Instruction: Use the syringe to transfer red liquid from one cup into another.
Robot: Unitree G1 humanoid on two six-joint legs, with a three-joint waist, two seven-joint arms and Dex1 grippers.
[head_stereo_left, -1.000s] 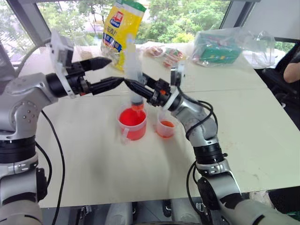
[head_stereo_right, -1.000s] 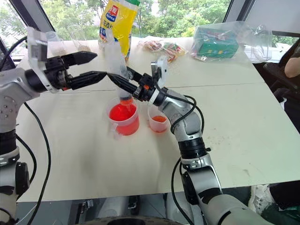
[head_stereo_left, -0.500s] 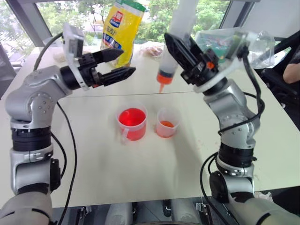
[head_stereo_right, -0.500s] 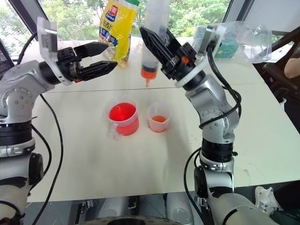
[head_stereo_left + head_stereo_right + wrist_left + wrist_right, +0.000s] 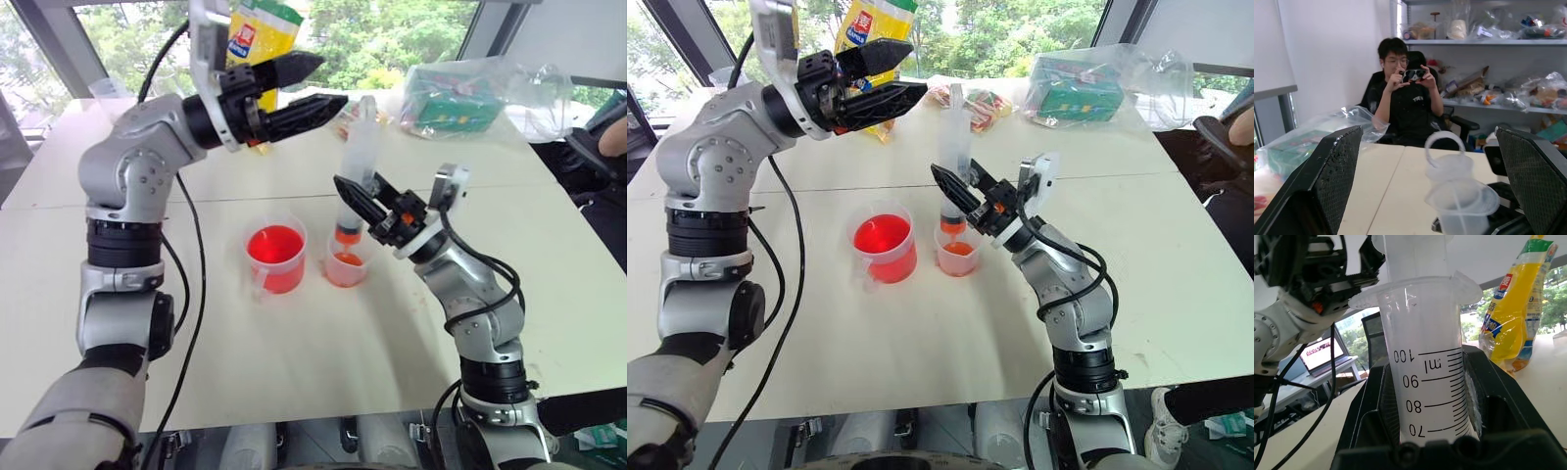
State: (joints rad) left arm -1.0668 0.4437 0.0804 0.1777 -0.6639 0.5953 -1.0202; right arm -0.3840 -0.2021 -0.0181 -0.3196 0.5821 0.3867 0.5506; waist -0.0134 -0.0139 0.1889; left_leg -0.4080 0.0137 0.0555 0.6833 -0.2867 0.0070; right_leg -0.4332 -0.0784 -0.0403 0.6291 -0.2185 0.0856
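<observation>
My right gripper [image 5: 364, 201] is shut on the clear syringe [image 5: 357, 162], which stands nearly upright. The syringe's orange tip [image 5: 344, 235] hangs just over the small handleless cup [image 5: 347, 270] of pale orange-red liquid. To the cup's left stands the handled beaker [image 5: 276, 257] of bright red liquid. My left gripper [image 5: 331, 80] is open, up high and left of the plunger top. In the left wrist view the plunger's ring [image 5: 1448, 147] shows between the open fingers [image 5: 1337, 166], further off. The right wrist view shows the graduated barrel [image 5: 1422, 333] clamped between the right fingers [image 5: 1376, 396].
At the table's far side are a yellow bag [image 5: 257, 39], a clear plastic bag with a green box [image 5: 460, 98] and snack packs [image 5: 982, 101]. A person's arm [image 5: 615, 132] shows at the right edge. A seated person [image 5: 1406, 98] holds up a phone.
The right gripper carried the syringe from the red beaker up high, then down over the small cup. The left gripper rose and swung right toward the plunger, staying open.
</observation>
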